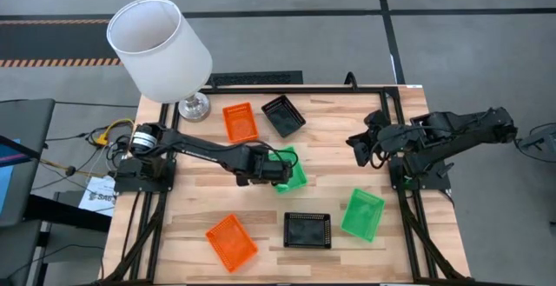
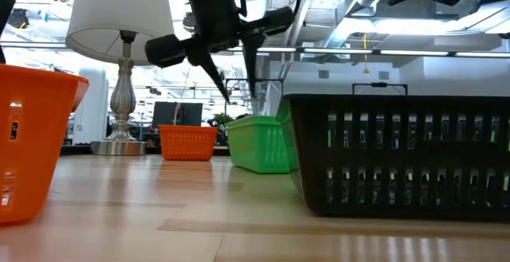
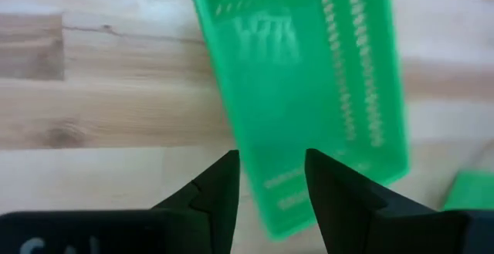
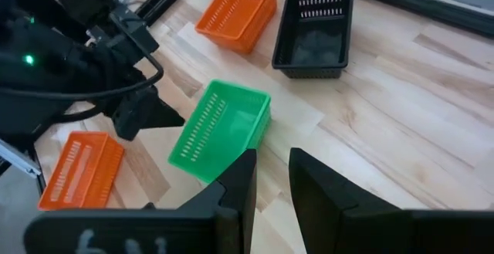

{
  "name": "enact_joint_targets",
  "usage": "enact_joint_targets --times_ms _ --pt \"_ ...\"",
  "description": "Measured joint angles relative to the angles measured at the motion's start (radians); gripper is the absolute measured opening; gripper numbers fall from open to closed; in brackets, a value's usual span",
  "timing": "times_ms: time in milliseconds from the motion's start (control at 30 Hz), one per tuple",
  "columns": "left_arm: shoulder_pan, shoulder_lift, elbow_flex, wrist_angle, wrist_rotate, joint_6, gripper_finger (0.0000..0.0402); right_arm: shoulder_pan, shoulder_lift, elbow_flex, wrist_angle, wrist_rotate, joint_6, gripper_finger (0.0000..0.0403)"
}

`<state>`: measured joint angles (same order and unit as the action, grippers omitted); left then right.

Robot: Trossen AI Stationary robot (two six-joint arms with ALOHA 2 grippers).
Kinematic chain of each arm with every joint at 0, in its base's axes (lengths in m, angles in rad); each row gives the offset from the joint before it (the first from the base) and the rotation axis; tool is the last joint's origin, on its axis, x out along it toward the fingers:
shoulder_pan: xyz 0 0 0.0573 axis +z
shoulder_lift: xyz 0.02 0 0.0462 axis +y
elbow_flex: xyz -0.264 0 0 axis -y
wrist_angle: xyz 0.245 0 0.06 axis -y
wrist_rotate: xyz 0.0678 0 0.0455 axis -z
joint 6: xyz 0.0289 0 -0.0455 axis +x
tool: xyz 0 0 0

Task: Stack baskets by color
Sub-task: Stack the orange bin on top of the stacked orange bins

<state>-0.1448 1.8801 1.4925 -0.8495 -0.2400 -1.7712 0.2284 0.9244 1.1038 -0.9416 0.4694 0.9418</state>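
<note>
1. Left hand hangs over the central green basket mid-surface, fingers spread with a gap, pinching nothing. From the left wrist view it sits above the basket's near rim; contact with the rim I can't tell.
2. That basket sits on the wood surface, slightly skewed, not stacked on anything.
3. Second green basket lies away from the lamp, toward the front right. My read: that's the stack target.
4. Two orange baskets: one near the lamp base, one at front. Two black: one beside the rear orange, one at front. All single, so hardly started.
5. Right hand parked at the right edge, fingers slightly apart, empty, probably keeping clear.
</note>
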Motion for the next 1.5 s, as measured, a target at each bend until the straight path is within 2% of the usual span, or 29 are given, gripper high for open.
enact_joint_targets --times_ms 233,433,600,733,800,933,967,1133,1267,1367,1500 --pt "-0.029 -0.072 0.000 -0.067 0.035 0.272 0.0135 0.045 0.023 0.001 -0.105 -0.090 0.104 0.0102" --pt "-0.074 -0.175 0.000 -0.127 0.026 0.423 0.0135 0.163 0.098 0.000 -0.219 -0.129 0.257 0.0102" --pt "-0.120 -0.267 0.000 -0.137 0.018 0.471 0.0135 0.291 0.198 0.000 -0.253 -0.183 0.384 0.0102" --pt "-0.137 -0.314 0.000 -0.128 -0.046 0.467 0.0135 0.384 0.286 0.000 -0.295 -0.210 0.497 0.0102" --pt "-0.138 -0.325 0.000 -0.128 -0.023 0.492 0.0136 0.423 0.323 0.000 -0.309 -0.248 0.548 0.0102" --pt "-0.182 -0.332 0.000 -0.221 0.186 0.708 0.0150 0.506 0.374 0.000 -0.314 -0.314 0.603 0.0102" --pt "-0.202 -0.332 0.000 -0.253 0.203 0.744 0.0156 0.525 0.381 0.000 -0.315 -0.315 0.625 0.0102" --pt "-0.316 -0.321 -0.014 -0.340 0.116 0.964 0.0183 0.588 0.393 0.000 -0.335 -0.314 0.735 0.0102" --pt "-0.387 -0.304 -0.032 -0.298 0.070 1.232 0.0198 0.612 0.388 0.000 -0.350 -0.309 0.793 0.0102" --pt "-0.395 -0.288 -0.049 -0.216 0.116 1.403 0.0201 0.618 0.383 0.000 -0.370 -0.307 0.811 0.0102" --pt "-0.382 -0.242 -0.065 -0.154 0.161 1.530 0.0201 0.618 0.379 0.000 -0.362 -0.303 0.813 0.0102"
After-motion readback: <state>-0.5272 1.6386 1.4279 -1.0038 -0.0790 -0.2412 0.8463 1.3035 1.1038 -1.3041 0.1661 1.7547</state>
